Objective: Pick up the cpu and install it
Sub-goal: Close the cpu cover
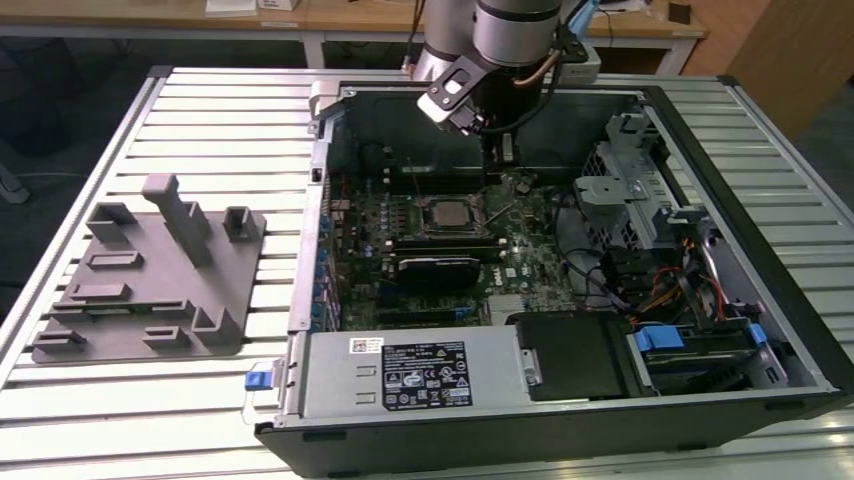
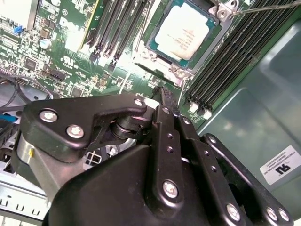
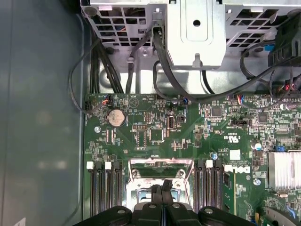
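The cpu (image 1: 451, 213) lies flat in the motherboard socket inside the open computer case, its silver top facing up; the second wrist view shows the cpu (image 2: 183, 30) framed by the socket's metal bracket. My gripper (image 1: 501, 160) hangs over the motherboard, a little beyond the socket toward the case's far wall. Its two black fingers are pressed together with nothing between them, as both wrist views show at the gripper (image 2: 164, 92) (image 3: 162, 187). The fingertips are above the socket's edge, apart from the cpu.
A grey plastic fixture (image 1: 147, 290) stands on the slatted table at the exterior view's left. Inside the case (image 1: 320, 200) are the power supply (image 1: 414, 375), a drive cage (image 1: 641, 190) with cables, memory slots (image 2: 249, 56) and a heatsink (image 3: 284, 169).
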{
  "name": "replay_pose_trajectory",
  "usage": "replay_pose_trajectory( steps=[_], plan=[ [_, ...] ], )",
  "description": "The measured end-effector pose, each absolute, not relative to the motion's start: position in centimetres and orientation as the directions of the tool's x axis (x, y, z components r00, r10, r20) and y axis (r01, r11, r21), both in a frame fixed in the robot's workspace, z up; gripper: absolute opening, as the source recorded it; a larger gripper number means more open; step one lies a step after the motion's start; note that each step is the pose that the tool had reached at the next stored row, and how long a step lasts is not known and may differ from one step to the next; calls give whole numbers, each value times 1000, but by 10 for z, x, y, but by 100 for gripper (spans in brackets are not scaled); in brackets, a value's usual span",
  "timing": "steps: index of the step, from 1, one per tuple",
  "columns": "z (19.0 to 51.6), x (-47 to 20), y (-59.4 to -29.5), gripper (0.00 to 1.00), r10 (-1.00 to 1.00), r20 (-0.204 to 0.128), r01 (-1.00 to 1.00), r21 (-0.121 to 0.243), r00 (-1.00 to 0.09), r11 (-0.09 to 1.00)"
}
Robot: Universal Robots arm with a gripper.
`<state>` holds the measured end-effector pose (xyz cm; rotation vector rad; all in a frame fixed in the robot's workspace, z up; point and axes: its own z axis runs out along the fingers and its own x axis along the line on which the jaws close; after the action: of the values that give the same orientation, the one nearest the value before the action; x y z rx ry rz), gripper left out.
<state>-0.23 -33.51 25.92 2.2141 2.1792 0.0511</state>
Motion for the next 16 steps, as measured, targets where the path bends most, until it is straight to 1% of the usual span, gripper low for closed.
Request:
replay_pose_trajectory(
  steps=[16],
  plan=[
    [259, 8, -335, 11, 1000, -1, 999, 48, 16, -16]
  ],
)
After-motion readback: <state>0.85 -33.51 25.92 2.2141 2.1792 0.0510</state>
